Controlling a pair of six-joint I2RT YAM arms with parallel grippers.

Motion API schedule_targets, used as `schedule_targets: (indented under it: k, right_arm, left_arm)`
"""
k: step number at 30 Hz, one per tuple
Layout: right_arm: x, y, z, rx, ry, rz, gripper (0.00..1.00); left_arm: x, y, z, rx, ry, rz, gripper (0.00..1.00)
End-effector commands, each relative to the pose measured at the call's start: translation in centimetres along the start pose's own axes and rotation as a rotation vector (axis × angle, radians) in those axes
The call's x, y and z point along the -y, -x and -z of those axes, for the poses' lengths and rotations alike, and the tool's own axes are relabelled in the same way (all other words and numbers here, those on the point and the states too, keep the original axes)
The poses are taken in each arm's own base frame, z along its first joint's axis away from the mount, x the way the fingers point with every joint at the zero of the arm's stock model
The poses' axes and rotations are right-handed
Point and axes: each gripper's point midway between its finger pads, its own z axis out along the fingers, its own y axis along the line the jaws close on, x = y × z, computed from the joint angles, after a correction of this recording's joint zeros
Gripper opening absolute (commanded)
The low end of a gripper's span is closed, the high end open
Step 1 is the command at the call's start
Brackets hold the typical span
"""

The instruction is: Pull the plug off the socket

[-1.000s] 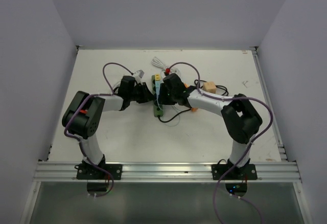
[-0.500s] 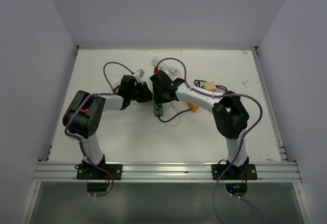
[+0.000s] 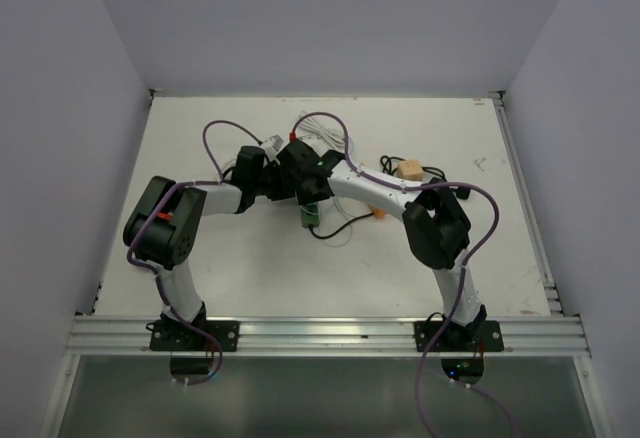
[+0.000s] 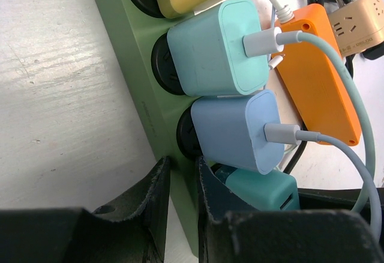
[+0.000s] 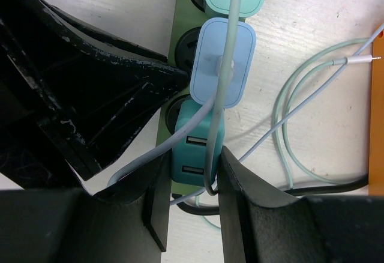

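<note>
Right gripper: jaws clamped tight on teal square plastic plug, its two USB slots facing wrist. Plug sits at end hole of long dark-green plastic power strip. Just beyond fingertips: pale-blue cube charger with grey cable draped over it. Left gripper: nearly closed, pinching strip's long edge beside same plug. Orange plastic strip lies beyond chargers.

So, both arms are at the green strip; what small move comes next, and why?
Probably the right jaws should pull the teal plug straight out of the green power strip. They are shut on that plug, seated in the end socket, and the left jaws pinch the strip's edge, bracing it.
</note>
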Motion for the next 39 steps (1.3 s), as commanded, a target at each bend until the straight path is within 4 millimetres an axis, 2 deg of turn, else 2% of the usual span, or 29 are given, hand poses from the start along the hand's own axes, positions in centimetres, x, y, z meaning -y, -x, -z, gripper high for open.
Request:
schedule_targets:
  k: [1,3,4,6,7,8,10,11,15,18,19,20,24,25,27,29,33,34,36,37,39]
  right_arm:
    - [-4.7,0.4,3.1,0.011,0.150,0.055,0.32]
    - [-4.3,-0.1,3.2,0.001,0.143,0.058,0.33]
    - [-4.2,0.3,3.9,0.015,0.150,0.048,0.33]
    - [-4.4,-0.3,4.1,-0.008,0.220,0.020,0.33]
    - [-4.5,0.6,5.6,0.018,0.273,-0.028,0.33]
    - [-4.2,0.2,4.9,0.002,0.340,-0.076,0.33]
    - [-3.7,0.9,5.5,0.017,0.415,-0.167,0.32]
    - [-2.7,1.7,5.6,0.041,0.443,-0.207,0.32]
    - [-2.5,2.3,6.3,0.041,0.477,-0.221,0.31]
    - [-3.3,2.2,5.9,0.035,0.437,-0.165,0.31]
    - [-3.6,1.5,5.8,0.025,0.400,-0.135,0.31]
    - [-4.7,1.6,5.5,0.024,0.399,-0.105,0.31]
    - [-5.1,1.3,5.4,0.010,0.390,-0.096,0.32]
    - [-4.7,1.0,5.2,0.015,0.381,-0.100,0.32]
    - [-4.2,1.6,6.5,0.044,0.388,-0.105,0.32]
    - [-3.3,1.6,6.9,0.050,0.381,-0.107,0.33]
    - [-0.3,2.0,8.2,0.084,0.366,-0.138,0.35]
    - [0.6,1.0,7.6,0.068,0.350,-0.141,0.36]
    - [2.4,1.1,7.3,0.076,0.328,-0.167,0.36]
    - [4.2,-0.4,6.2,0.051,0.307,-0.177,0.36]
    - [4.9,-0.7,5.7,0.050,0.296,-0.185,0.36]
  left_arm:
    - [-11.0,-9.1,0.2,-0.229,0.422,-0.015,0.00]
    - [-11.0,-9.1,0.2,-0.229,0.421,-0.012,0.00]
    - [-11.0,-9.1,0.2,-0.232,0.423,-0.014,0.00]
    - [-11.0,-9.2,0.2,-0.233,0.422,-0.014,0.00]
    - [-11.0,-9.1,0.2,-0.232,0.423,-0.011,0.00]
    - [-11.0,-9.1,0.2,-0.232,0.423,-0.014,0.00]
    - [-11.0,-9.2,0.2,-0.235,0.421,-0.014,0.00]
    - [-11.0,-9.2,0.2,-0.236,0.419,-0.014,0.00]
    - [-11.0,-9.2,0.2,-0.236,0.419,-0.014,0.00]
    - [-11.0,-9.2,0.2,-0.236,0.419,-0.014,0.00]
    - [-10.9,-9.2,0.2,-0.234,0.419,-0.013,0.00]
    - [-10.9,-9.2,0.2,-0.235,0.417,-0.016,0.00]
    - [-10.8,-9.1,0.2,-0.234,0.413,-0.016,0.00]
    - [-10.8,-9.1,0.2,-0.235,0.412,-0.017,0.00]
    - [-10.5,-8.9,0.2,-0.227,0.397,-0.022,0.00]
    - [-10.4,-8.7,0.2,-0.221,0.394,-0.019,0.00]
    - [-9.9,-8.3,0.3,-0.210,0.373,-0.025,0.00]
    - [-9.7,-8.2,0.2,-0.207,0.365,-0.029,0.00]
    - [-9.0,-7.8,0.3,-0.193,0.340,-0.033,0.00]
    - [-7.9,-6.9,0.4,-0.164,0.296,-0.044,0.00]
    - [-7.4,-6.5,0.6,-0.145,0.276,-0.052,0.00]
